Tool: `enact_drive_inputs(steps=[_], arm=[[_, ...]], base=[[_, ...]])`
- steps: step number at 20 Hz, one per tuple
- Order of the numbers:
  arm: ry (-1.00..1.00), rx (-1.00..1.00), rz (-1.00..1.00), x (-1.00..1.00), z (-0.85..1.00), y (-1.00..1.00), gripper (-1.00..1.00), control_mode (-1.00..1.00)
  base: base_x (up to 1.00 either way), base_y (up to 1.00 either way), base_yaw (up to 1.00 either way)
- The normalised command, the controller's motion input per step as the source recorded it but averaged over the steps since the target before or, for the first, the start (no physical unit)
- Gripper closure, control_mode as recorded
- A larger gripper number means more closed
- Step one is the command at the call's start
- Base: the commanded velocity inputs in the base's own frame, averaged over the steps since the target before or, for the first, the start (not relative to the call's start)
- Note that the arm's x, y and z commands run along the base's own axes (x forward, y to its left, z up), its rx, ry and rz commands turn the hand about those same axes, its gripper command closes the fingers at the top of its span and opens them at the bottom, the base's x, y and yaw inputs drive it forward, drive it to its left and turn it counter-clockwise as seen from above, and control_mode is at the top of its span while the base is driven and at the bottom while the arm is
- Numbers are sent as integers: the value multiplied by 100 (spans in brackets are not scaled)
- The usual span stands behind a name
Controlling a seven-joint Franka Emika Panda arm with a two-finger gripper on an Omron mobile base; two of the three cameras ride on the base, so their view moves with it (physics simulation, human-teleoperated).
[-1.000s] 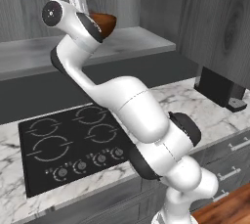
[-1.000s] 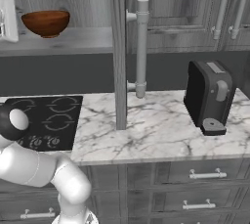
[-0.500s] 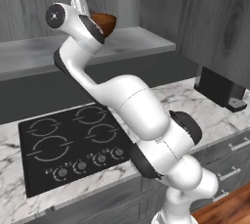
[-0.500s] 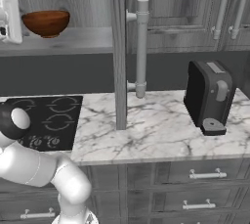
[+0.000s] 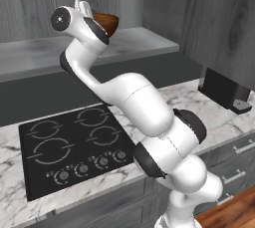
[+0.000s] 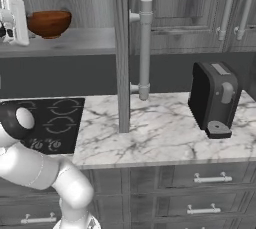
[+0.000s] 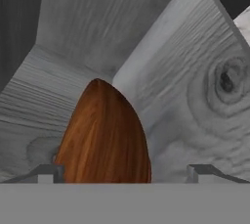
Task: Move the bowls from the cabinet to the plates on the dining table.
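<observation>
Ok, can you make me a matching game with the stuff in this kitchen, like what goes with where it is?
Things:
1. brown bowl
2. cooktop
3. coffee machine
4. gripper

Places or states:
A. set flat into the marble counter
B. open, either side of the bowl
C. on the cabinet shelf
D. standing on the counter, right of the open door

Pairs: 1-C, 2-A, 3-D, 4-B

no readable text, no labels, no brand marks, no numbers or signs on any surface
</observation>
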Motion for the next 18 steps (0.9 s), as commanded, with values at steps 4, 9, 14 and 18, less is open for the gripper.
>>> enact_drive_inputs(steps=[4,9,14,18], arm=[[0,0,-1,21,-16,3,-100,-100],[0,0,-1,25,-20,13,-100,-100],[0,1,0,38,-18,18,-100,-100],[0,2,0,44,-17,18,-100,-100]], base=[[0,0,0],[0,0,0],[0,0,0],[0,0,0]])
